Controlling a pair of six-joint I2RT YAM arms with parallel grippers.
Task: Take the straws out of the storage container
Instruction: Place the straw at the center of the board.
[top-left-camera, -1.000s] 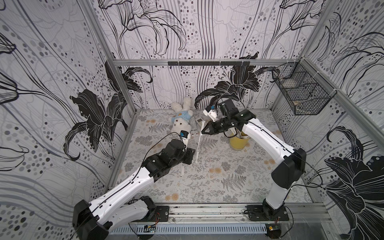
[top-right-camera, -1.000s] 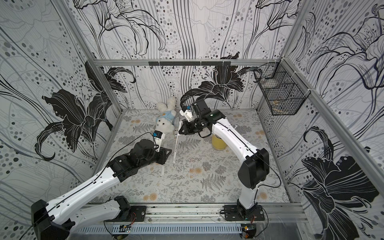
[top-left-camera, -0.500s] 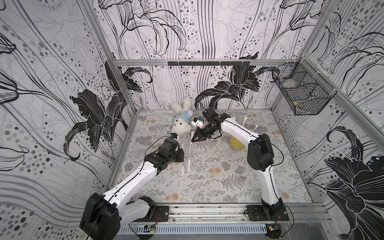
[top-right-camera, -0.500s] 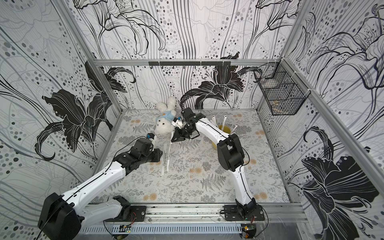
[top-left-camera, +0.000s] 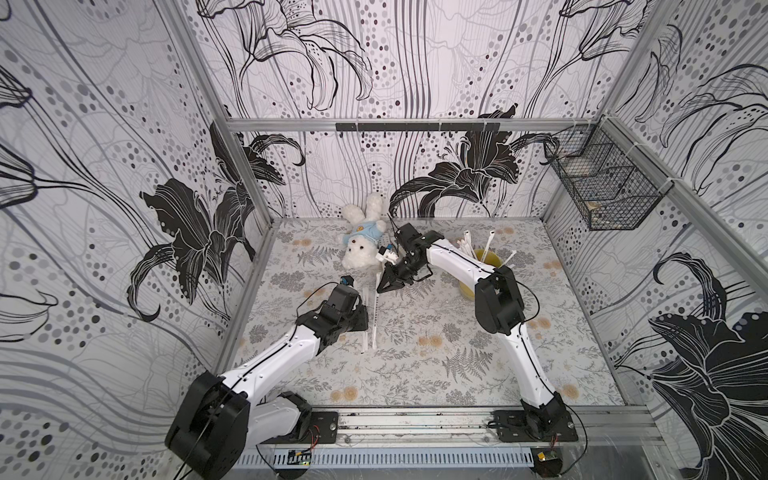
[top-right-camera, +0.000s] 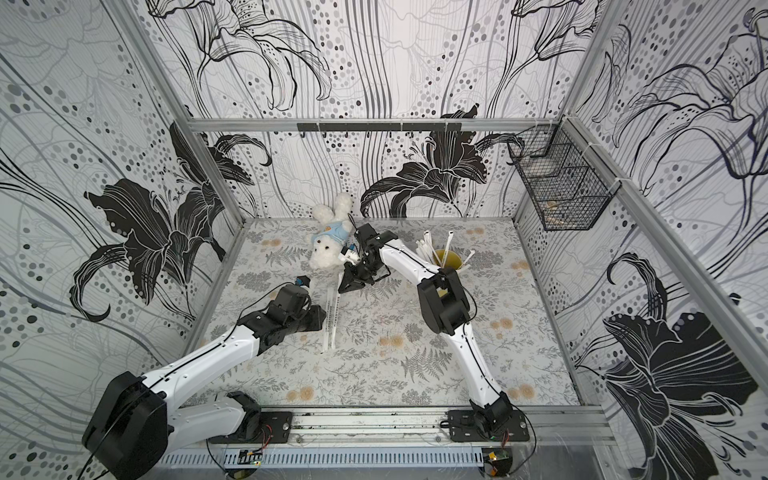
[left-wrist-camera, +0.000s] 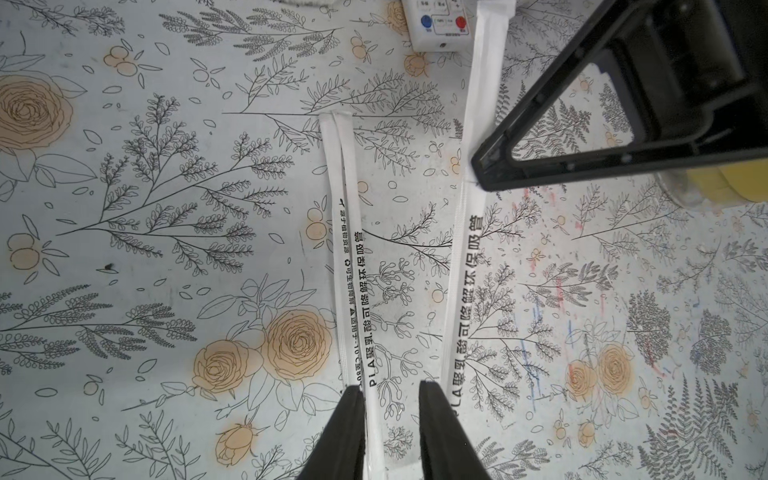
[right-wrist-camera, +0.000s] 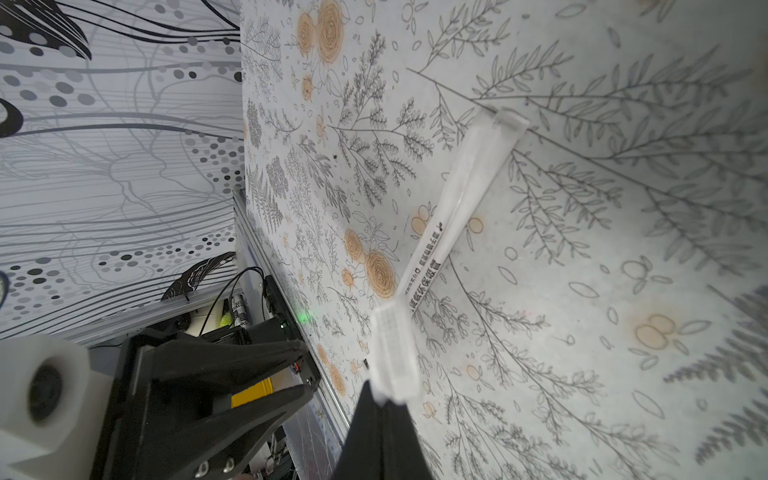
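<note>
Three straws on a floral counter, lily-print walls around; more in the yellow cup. The right pincer grips one; left pincer gapes.

Robot lab cell: aluminium frame, floral-print walls, arms bolted to rail

Straws lying flat, more in yellow cup
</note>
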